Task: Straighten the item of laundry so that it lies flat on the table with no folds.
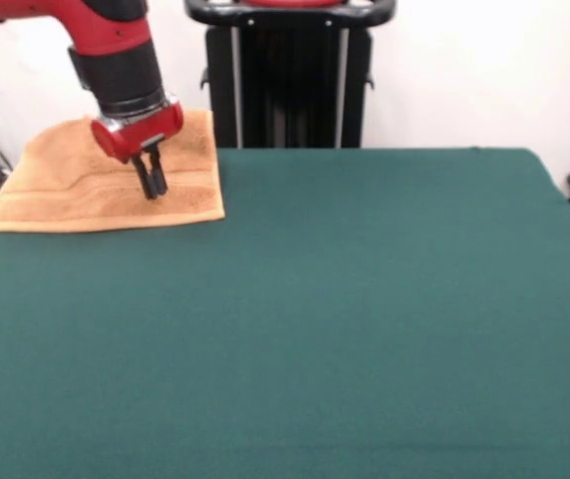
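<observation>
Orange-tan terry-cloth towel (105,185) at the far left corner of the dark green tabletop (364,329), spread out in one layer with a woven band running parallel to its near edge. Left part of the towel reaching up to or past the tabletop's left edge; exact overhang hard to tell. Near edge fairly straight, right edge running back toward the black pedestal (289,80). Surface mostly smooth, with a faint ridge along the band. Red and black arm (115,50) coming in from the upper left, tilted slightly, ending in a red wrist housing above the cloth. Gripper (151,185) pointing down over the towel's middle-right area, its two dark fingers (145,178) close together, almost side by side, with only a slim gap between them. Tips at or just over the cloth; contact not clear from this angle, and no fabric visibly pinched or raised between the fingers. Rest of the green surface stretching wide to the right and toward the camera. White wall (464,70) behind.
</observation>
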You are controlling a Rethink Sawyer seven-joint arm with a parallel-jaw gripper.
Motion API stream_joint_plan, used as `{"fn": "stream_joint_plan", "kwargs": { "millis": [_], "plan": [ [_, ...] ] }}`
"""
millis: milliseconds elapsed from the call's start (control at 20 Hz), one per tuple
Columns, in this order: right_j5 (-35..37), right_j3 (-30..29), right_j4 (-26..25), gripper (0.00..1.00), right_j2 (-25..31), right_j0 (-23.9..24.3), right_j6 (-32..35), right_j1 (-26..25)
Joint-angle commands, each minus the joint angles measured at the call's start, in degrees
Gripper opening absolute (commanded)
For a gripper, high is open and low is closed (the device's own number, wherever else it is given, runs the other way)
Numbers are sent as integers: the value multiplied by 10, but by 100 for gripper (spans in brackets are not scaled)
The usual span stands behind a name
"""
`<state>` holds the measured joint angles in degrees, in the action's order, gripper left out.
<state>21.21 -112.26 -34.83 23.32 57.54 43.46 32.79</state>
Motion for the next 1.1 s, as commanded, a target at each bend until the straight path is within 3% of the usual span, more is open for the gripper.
{"fn": "stream_joint_plan", "kwargs": {
  "millis": [50, 400, 650, 850, 1100],
  "plan": [
    [-38, 42, 19, 0, -43, -60, 163, -33],
    [-50, 63, 33, 0, -70, -83, 160, -56],
    [-11, 165, 83, 0, -126, -143, 195, -115],
    [-39, 202, 106, 0, -149, -163, 198, -154],
    [-89, 212, 109, 0, -149, -153, 174, -189]
  ]
}}
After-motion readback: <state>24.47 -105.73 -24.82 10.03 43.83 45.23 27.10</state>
